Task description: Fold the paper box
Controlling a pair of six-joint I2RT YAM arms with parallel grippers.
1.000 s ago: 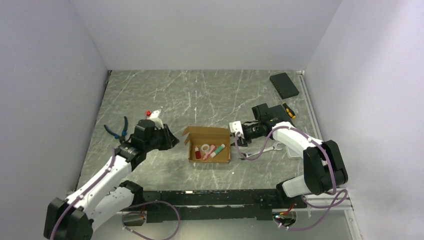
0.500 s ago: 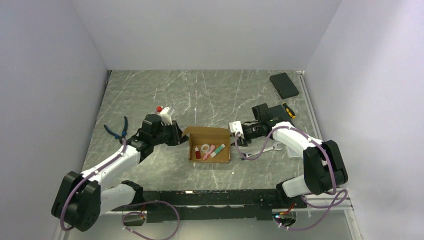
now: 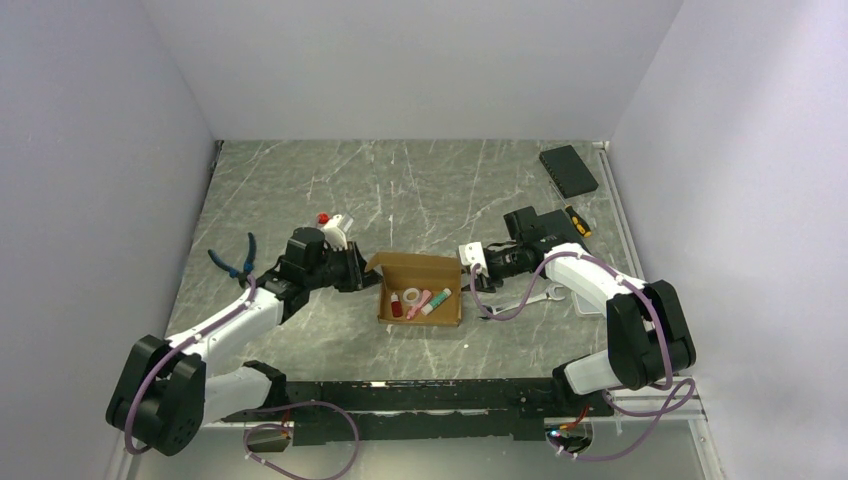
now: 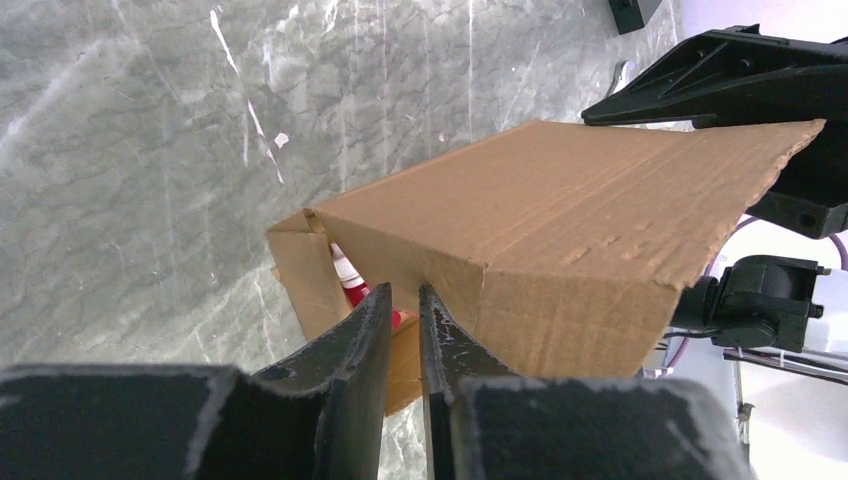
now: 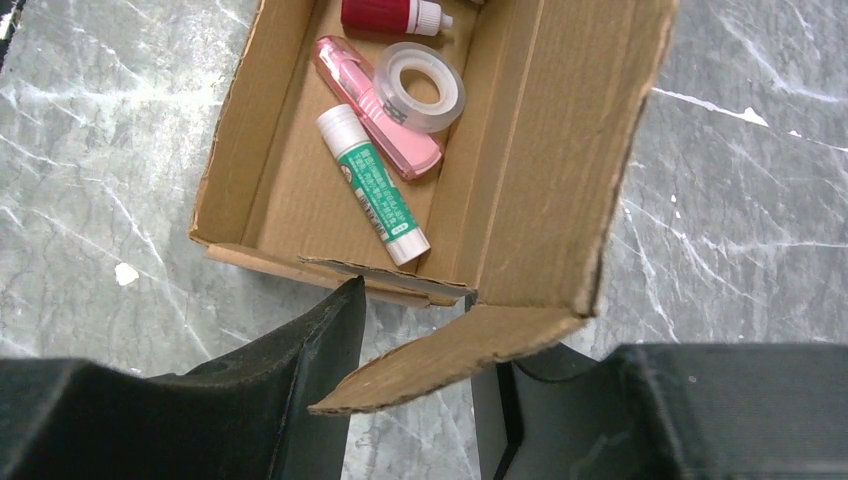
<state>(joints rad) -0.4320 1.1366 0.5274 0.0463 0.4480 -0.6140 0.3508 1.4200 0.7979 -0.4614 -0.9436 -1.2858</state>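
Right wrist: box (image 5: 540, 150) holding one each of glue stick (image 5: 375, 190), pen (image 5: 380, 110), tape roll (image 5: 452, 95), bottle (image 5: 385, 14); right gripper (image 5: 420, 340) parted, left gripper (image 4: 400, 295) unclear.

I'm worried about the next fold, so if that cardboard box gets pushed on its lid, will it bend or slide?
Probably both. The cardboard box looks like thin corrugated sheet with creased flaps, so the lid should bend easily. It sits small on a smooth table, so it likely slides too.
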